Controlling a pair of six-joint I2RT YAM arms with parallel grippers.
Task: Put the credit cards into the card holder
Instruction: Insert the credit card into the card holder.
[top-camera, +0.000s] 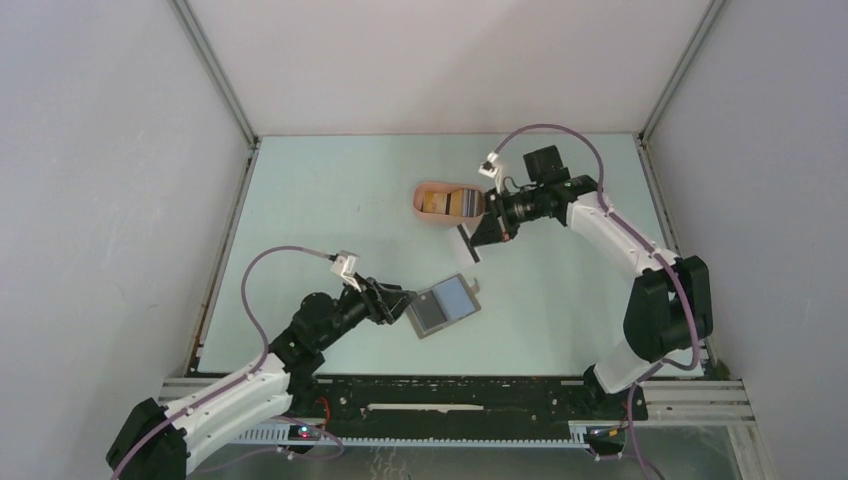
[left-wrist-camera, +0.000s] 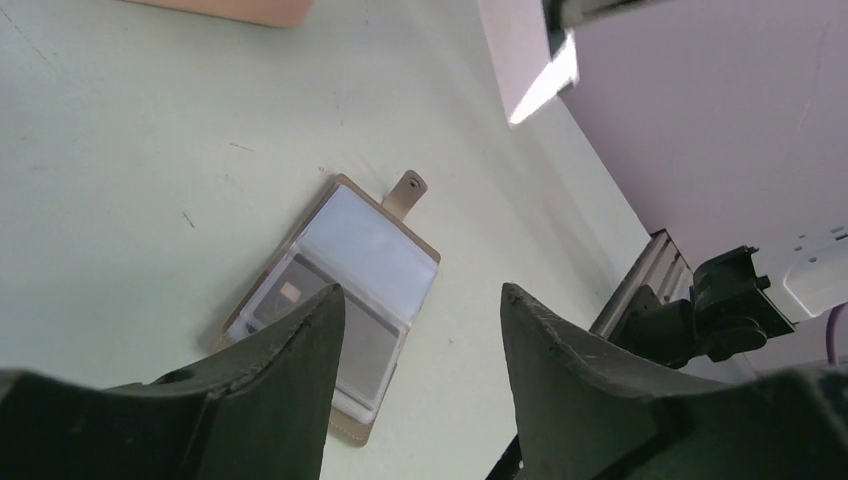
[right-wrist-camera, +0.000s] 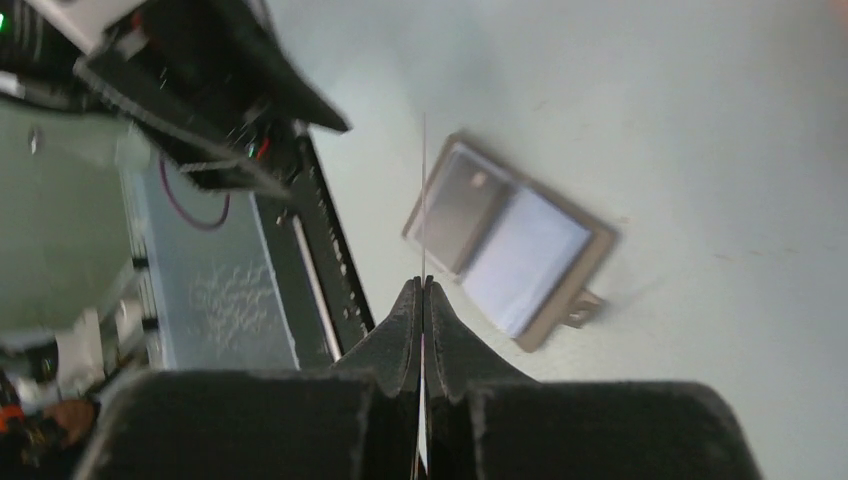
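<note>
From above, the wallet (top-camera: 444, 306) lies open low in the middle of the frame, with the left gripper (top-camera: 403, 300) just beside its left edge. Up and to the right, the right gripper (top-camera: 484, 232) holds a single card (top-camera: 467, 243) just below the pink tray (top-camera: 424, 196), where other cards (top-camera: 455, 203) lie.

In the left wrist view, the left gripper (left-wrist-camera: 422, 290) has its jaws apart with nothing between them. The wallet (left-wrist-camera: 350, 270) sits centre-left. A dark card (left-wrist-camera: 290, 295) with a chip seems to be in one pocket. The other pocket looks pale, and I cannot tell whether that is a card or bare plastic.

In the right wrist view, the right gripper (right-wrist-camera: 423, 283) is pinched tight on the single card (right-wrist-camera: 423, 190), seen edge-on, with the wallet (right-wrist-camera: 510, 240) just right of centre.

The task looks early: probably one card is stowed, one is in transit, and the tray's cards are not yet moved.
</note>
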